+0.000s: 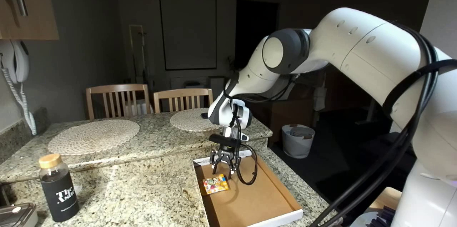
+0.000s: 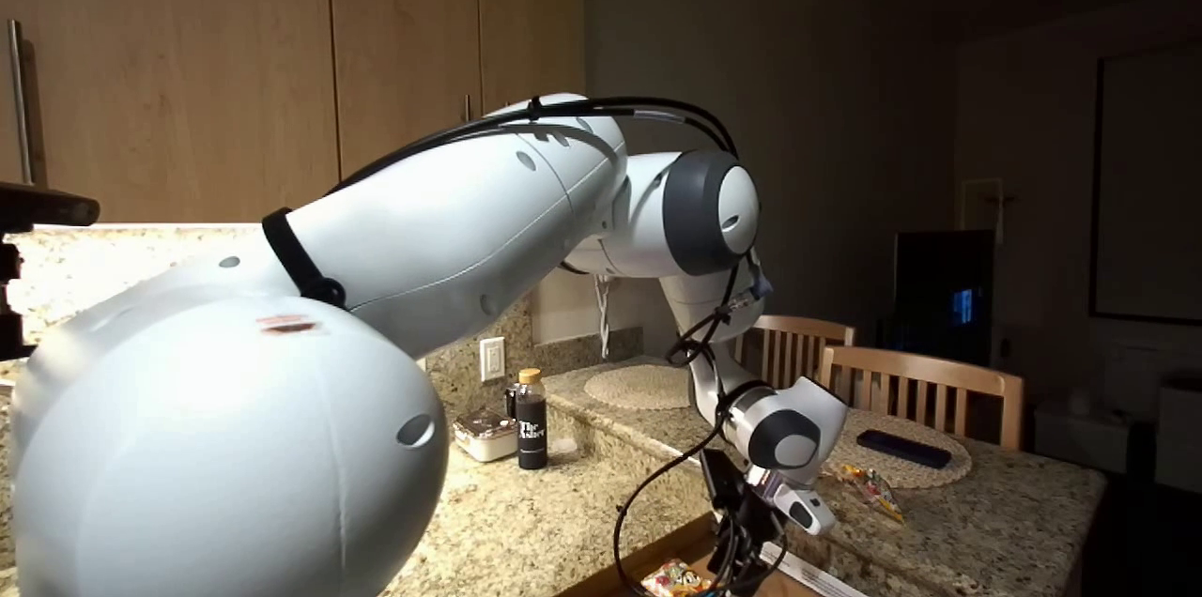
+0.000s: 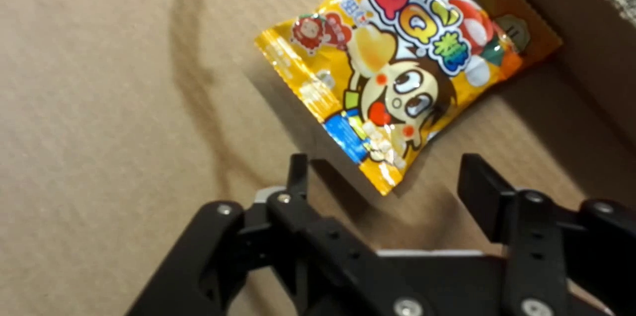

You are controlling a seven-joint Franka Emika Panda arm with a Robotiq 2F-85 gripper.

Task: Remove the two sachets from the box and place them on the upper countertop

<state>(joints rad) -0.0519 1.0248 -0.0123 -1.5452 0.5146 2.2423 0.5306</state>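
The box (image 1: 257, 202) is a shallow cardboard tray on the lower countertop. One yellow-orange sachet (image 1: 215, 184) lies inside it near a side wall; it also shows in the wrist view (image 3: 392, 67), printed face up. A shaded orange part beyond it could be its end or something under it; I cannot tell. The other sachet (image 2: 873, 491) rests on the upper countertop (image 2: 995, 522), partly at a placemat's edge; the arm hides it in an exterior view. My gripper (image 3: 382, 172) is open, pointing down inside the box, with the sachet's near corner ahead between its fingertips, not gripped.
Round placemats (image 1: 94, 136) lie on the upper countertop, one bearing a dark phone (image 2: 903, 449). A black bottle with a wooden cap (image 1: 59, 187) and a lidded container (image 1: 18, 214) stand on the lower countertop. Low box walls and a granite step are near the gripper.
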